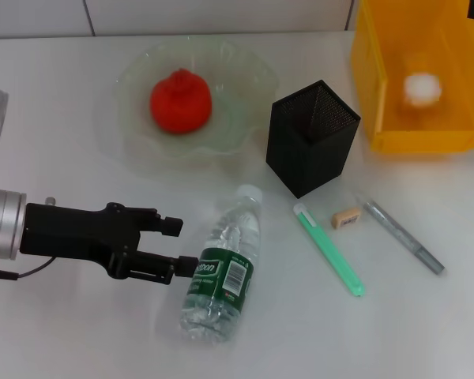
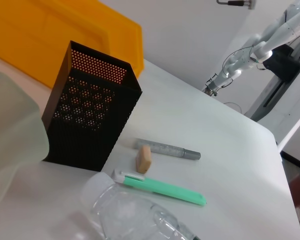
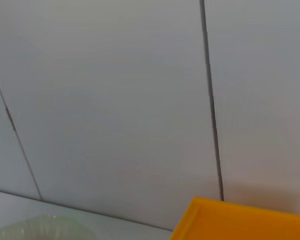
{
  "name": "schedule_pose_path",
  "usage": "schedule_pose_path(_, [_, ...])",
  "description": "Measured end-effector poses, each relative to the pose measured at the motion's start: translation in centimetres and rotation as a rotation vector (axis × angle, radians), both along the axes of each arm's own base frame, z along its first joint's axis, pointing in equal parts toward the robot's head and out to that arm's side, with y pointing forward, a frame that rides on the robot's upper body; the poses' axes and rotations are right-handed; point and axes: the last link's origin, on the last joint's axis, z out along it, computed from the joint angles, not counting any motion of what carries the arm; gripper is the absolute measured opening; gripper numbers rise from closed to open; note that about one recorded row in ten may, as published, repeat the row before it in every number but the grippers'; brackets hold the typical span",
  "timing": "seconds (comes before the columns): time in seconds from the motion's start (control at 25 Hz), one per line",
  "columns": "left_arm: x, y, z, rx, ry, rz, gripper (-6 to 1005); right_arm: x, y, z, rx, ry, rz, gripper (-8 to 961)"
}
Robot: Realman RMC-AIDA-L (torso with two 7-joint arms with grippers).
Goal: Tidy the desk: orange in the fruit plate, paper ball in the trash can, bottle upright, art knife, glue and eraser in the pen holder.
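**Two items stowed, four outstanding**

Orange (image 1: 181, 100) sits in the fruit plate (image 1: 253, 71); paper ball (image 1: 423, 88) lies in the trash can (image 1: 379, 79). Bottle (image 1: 223, 272) lies flat on the desk (image 1: 63, 332), left tool (image 1: 175, 247) spread at its label. Eraser (image 1: 347, 218), green knife (image 1: 329, 249) and grey glue pen (image 1: 403, 236) lie outside the pen holder (image 1: 311, 138).

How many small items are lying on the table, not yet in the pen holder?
3. The green art knife, the eraser and the grey glue stick lie side by side, in front of the empty-looking pen holder, right of the bottle.
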Motion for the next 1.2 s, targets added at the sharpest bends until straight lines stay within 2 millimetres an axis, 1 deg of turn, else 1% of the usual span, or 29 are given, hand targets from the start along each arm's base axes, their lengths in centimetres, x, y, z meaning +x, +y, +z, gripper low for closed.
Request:
schedule_pose_path(0.08, [0.0, 0.0, 0.0, 0.000, 0.000, 0.000, 825, -0.1, -0.6, 0.3, -0.009, 0.029, 0.019, 684])
schedule_pose_path(0.2, [0.4, 0.0, 0.5, -0.025, -0.010, 0.036, 825, -0.2, -2.7, 1.0, -0.059, 0.097, 0.109, 684])
schedule_pose_path(0.28, [0.6, 0.1, 0.7, -0.037, -0.012, 0.060, 824, 0.0, -4.8, 1.2, -0.136, 0.132, 0.195, 684])
schedule_pose_path(0.32, [1.6, 0.6, 1.8, -0.069, -0.003, 0.149, 824, 0.2, -6.1, 1.1, -0.197, 0.142, 0.245, 685])
schedule_pose_path(0.36, [1.8, 0.8, 1.9, -0.073, 0.001, 0.168, 824, 0.6, -7.4, 1.0, -0.251, 0.148, 0.294, 685])
schedule_pose_path(0.48, [1.8, 0.8, 1.9, -0.073, 0.001, 0.168, 823, 2.1, -11.2, 0.2, -0.396, 0.170, 0.430, 685])
schedule_pose_path(0.52, [2.6, 1.2, 2.5, -0.082, 0.014, 0.228, 823, 2.7, -12.1, -0.2, -0.425, 0.183, 0.453, 685])
schedule_pose_path(0.56, [4.9, 2.2, 3.5, -0.079, 0.056, 0.289, 823, 3.5, -13.0, -0.7, -0.445, 0.198, 0.458, 685])
schedule_pose_path(0.6, [6.9, 3.0, 3.7, -0.081, 0.112, 0.315, 823, 4.2, -13.8, -1.3, -0.460, 0.208, 0.456, 685])
schedule_pose_path(0.64, [6.9, 3.0, 3.7, -0.081, 0.112, 0.315, 823, 4.8, -14.3, -1.8, -0.467, 0.216, 0.444, 685])
schedule_pose_path(0.72, [9.3, 4.5, 3.4, -0.073, 0.212, 0.387, 822, 6.1, -15.2, -2.9, -0.480, 0.222, 0.420, 685])
schedule_pose_path(0.76, [9.3, 4.5, 3.4, -0.073, 0.212, 0.387, 822, 6.5, -15.4, -3.4, -0.485, 0.222, 0.406, 685])
schedule_pose_path(0.8, [10.1, 5.0, 3.2, -0.070, 0.241, 0.397, 822, 7.0, -15.5, -4.0, -0.489, 0.220, 0.388, 685])
schedule_pose_path(0.84, [10.1, 5.0, 3.2, -0.070, 0.241, 0.397, 822, 7.5, -15.5, -4.5, -0.491, 0.214, 0.364, 685])
schedule_pose_path(0.88, [11.6, 5.9, 2.3, -0.072, 0.315, 0.407, 822, 7.9, -15.5, -4.9, -0.491, 0.208, 0.343, 685])
schedule_pose_path(0.96, [12.8, 6.6, 0.8, -0.082, 0.396, 0.394, 821, 8.7, -15.6, -5.8, -0.496, 0.196, 0.303, 684])
schedule_pose_path(1.04, [12.8, 6.6, 0.8, -0.082, 0.396, 0.394, 821, 9.1, -15.6, -6.4, -0.501, 0.186, 0.282, 684])
schedule_pose_path(1.08, [13.4, 7.0, -0.2, -0.078, 0.431, 0.389, 821, 9.3, -15.6, -6.6, -0.500, 0.183, 0.279, 684])
schedule_pose_path(1.12, [13.8, 8.0, -1.9, -0.048, 0.454, 0.407, 821, 9.3, -15.6, -6.8, -0.499, 0.181, 0.278, 684])
schedule_pose_path(1.16, [13.7, 8.6, -2.7, -0.031, 0.458, 0.425, 820, 9.4, -15.6, -7.0, -0.496, 0.181, 0.279, 684])
schedule_pose_path(1.2, [13.6, 8.7, -3.0, -0.026, 0.459, 0.430, 820, 9.5, -15.6, -7.1, -0.494, 0.181, 0.278, 684])
